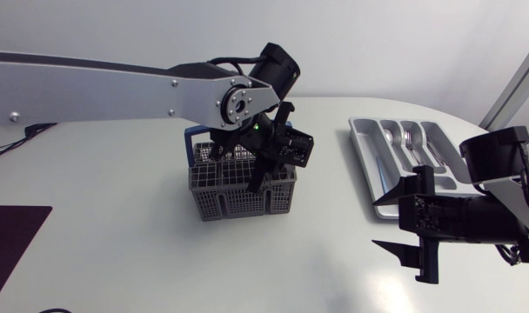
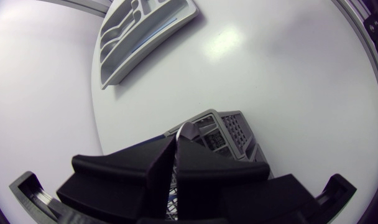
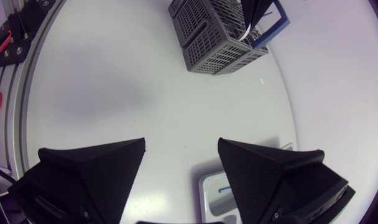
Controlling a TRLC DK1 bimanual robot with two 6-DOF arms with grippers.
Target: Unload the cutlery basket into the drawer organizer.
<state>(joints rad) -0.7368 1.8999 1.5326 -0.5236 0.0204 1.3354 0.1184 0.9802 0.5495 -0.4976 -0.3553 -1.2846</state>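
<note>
Cutlery basket [image 1: 238,193]: a grey mesh container, upright on the white table [image 1: 117,191], directly under the left gripper [image 2: 178,144]. The left arm's fingers point down into the basket's compartments.

Left gripper: the fingers are pressed together on a thin silver cutlery piece [image 2: 188,130], one end of which projects just past the fingertips. The type of piece cannot be determined, because the rest is hidden by the fingers and the mesh.

Hazards at the basket:
- The grip is on a narrow, smooth strip. A lift that is not straight may let the piece pivot or slip out and fall back.
- The hidden end may catch on a divider or the mesh. The light basket would then rise or tip with it.
- A sideways move before the piece clears the rim would drag the basket across the table.

Hazard in transfer: the basket and the drawer organizer [image 1: 363,165] are well apart. A piece dropped between them would lie flat on the table and be hard to grasp again.

Hazards at the drawer organizer:
- The grey tray near the table's right edge already holds forks [image 1: 410,143] in one compartment. A tilted release may leave the piece lying across a divider.
- The right gripper [image 3: 181,152], fingers spread wide and holding nothing, hovers just beside the organizer's near corner. A left-arm approach from that side risks arm-to-arm contact.
</note>
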